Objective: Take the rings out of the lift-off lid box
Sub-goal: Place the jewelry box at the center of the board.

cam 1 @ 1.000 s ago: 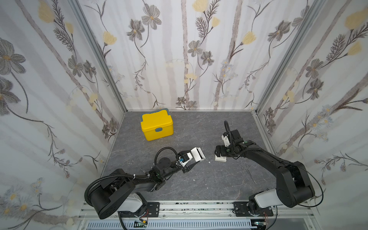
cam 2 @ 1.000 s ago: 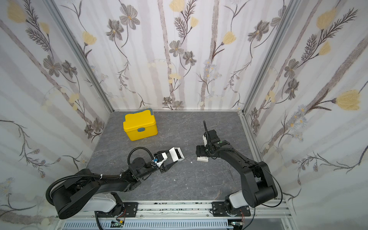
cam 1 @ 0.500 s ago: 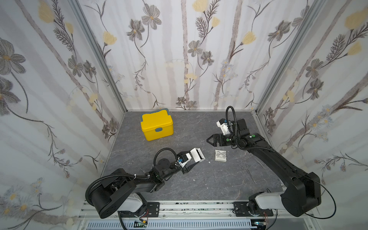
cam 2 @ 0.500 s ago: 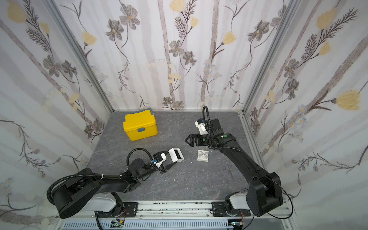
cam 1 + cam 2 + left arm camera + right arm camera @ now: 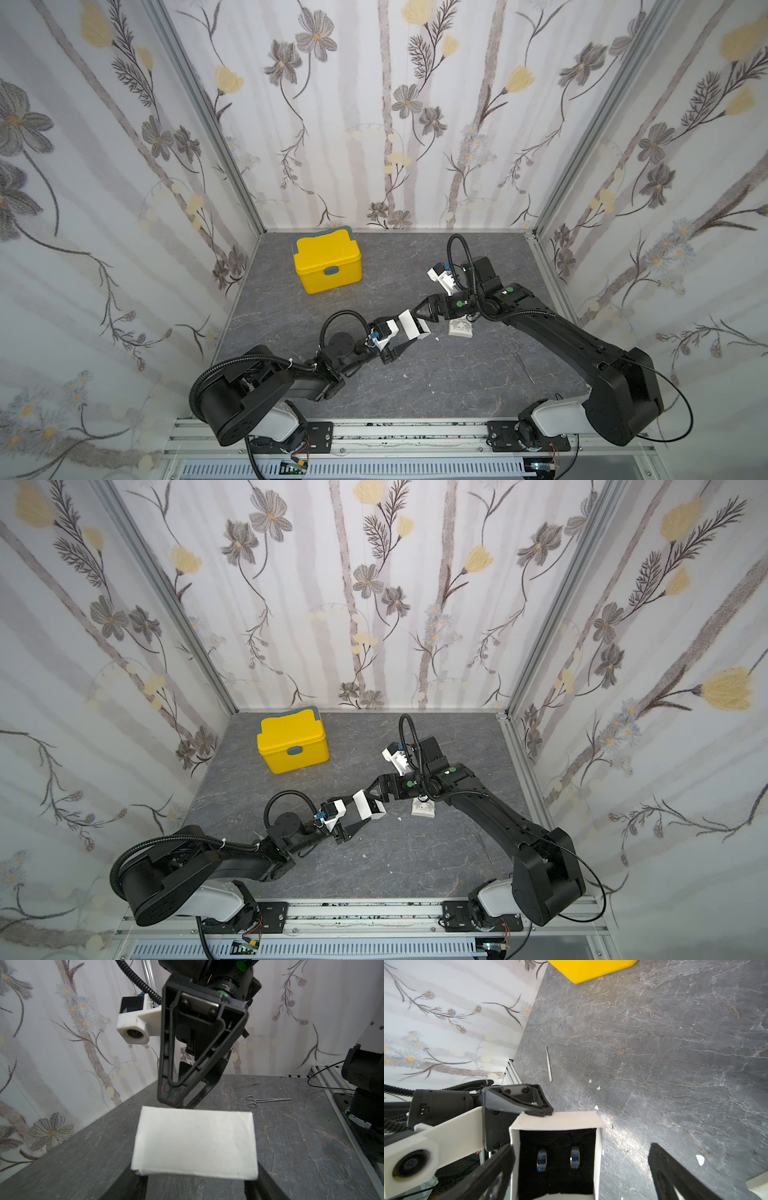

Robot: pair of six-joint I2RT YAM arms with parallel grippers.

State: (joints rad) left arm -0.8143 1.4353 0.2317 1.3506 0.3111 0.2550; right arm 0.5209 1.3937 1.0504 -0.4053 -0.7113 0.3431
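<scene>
left gripper clamped partway, right gripper spread wide, both arms stretched inward, tips close.

both top views look down from above; wrist views closely face the white box.

Enclosure, three-sided: back wall and side walls papered white with grey stripes, grey flowers and pale yellow buds. Metal posts at both rear corners. Counter of dark grey, veined stone look. Slotted metal rail along front edge. Light soft, even.
</scene>
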